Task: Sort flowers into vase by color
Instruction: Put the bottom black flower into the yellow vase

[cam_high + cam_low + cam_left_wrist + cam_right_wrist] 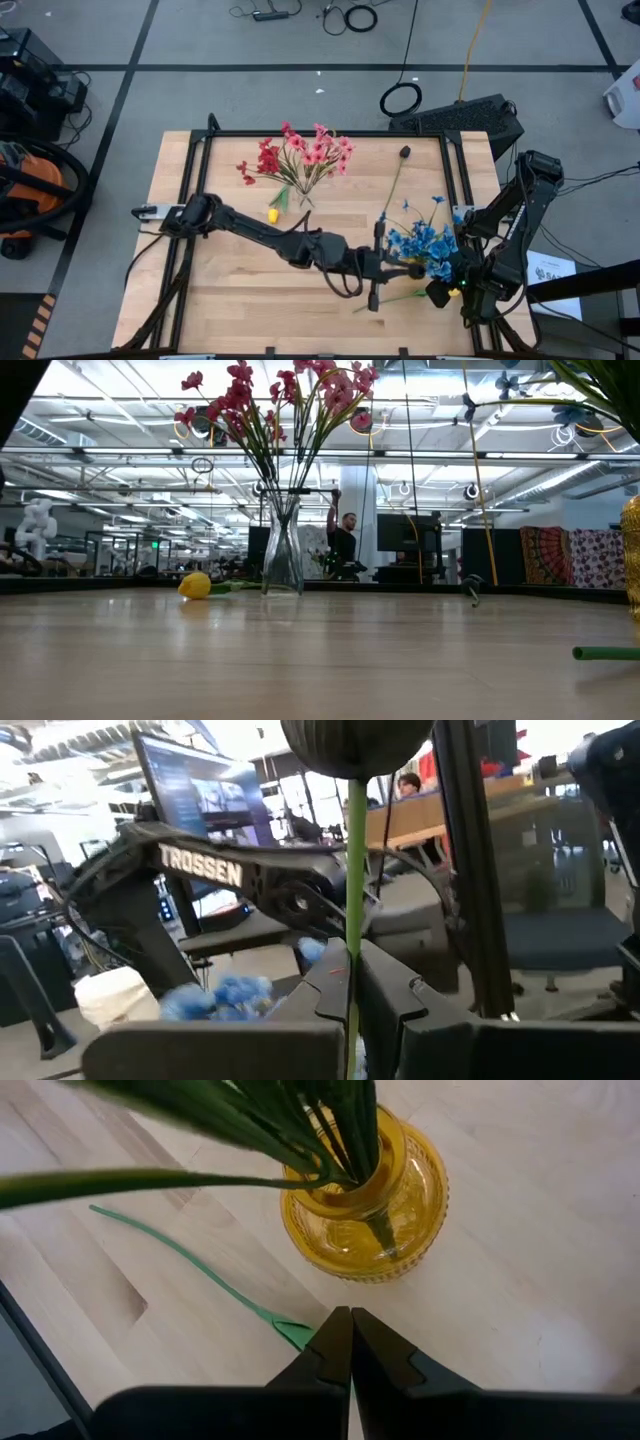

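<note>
Fingers (left) pinch dark bud's stem — upright.

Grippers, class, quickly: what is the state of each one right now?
Left gripper: closed on the green stem of the dark bud.
Right gripper: closed, holding nothing, above the yellow vase.

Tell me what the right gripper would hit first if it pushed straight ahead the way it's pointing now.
Probably the yellow vase. The right gripper, fingers closed, points at its ribbed body, with only bare table between. A loose green stem lies just off to one side; depth is uncertain.
</note>
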Motion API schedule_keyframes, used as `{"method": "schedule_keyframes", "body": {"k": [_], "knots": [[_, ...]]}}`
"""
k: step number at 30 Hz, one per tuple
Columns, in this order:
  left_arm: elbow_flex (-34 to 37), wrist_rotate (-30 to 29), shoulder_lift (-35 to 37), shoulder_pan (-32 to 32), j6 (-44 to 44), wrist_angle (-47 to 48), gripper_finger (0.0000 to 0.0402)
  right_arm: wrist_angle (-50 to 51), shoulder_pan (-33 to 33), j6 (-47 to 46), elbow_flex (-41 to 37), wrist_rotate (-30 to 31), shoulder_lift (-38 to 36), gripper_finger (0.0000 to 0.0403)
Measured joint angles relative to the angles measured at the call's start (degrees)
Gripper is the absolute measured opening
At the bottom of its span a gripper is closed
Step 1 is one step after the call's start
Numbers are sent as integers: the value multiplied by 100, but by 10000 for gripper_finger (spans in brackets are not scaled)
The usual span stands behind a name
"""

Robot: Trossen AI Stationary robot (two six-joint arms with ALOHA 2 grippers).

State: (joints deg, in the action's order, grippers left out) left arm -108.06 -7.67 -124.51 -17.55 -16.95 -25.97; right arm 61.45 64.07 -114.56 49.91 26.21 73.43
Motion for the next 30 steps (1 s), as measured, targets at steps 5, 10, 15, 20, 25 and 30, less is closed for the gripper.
{"method": "schedule_keyframes", "body": {"k": [5, 10, 15, 20, 25, 30], "knots": [[-3, 12, -2, 140, 65, 49, 11, -9, -2, 0, 0, 285, -1, 0], [-5, 33, -2, 181, 142, -61, 11, -13, 0, 2, 0, 390, 0, 0], [-5, 331, 0, 179, 149, -464, 11, 16, -2, -6, 0, 390, -2, 0], [-3, 443, 0, 178, 149, -479, 11, 6, 0, 118, 0, 397, -1, 0], [-4, 445, 0, 180, 145, -530, 11, 4, -2, 149, 0, 401, 0, 0], [-5, 541, 0, 180, -6, -711, 11, 4, -1, 158, 0, 405, -1, 0]]}}
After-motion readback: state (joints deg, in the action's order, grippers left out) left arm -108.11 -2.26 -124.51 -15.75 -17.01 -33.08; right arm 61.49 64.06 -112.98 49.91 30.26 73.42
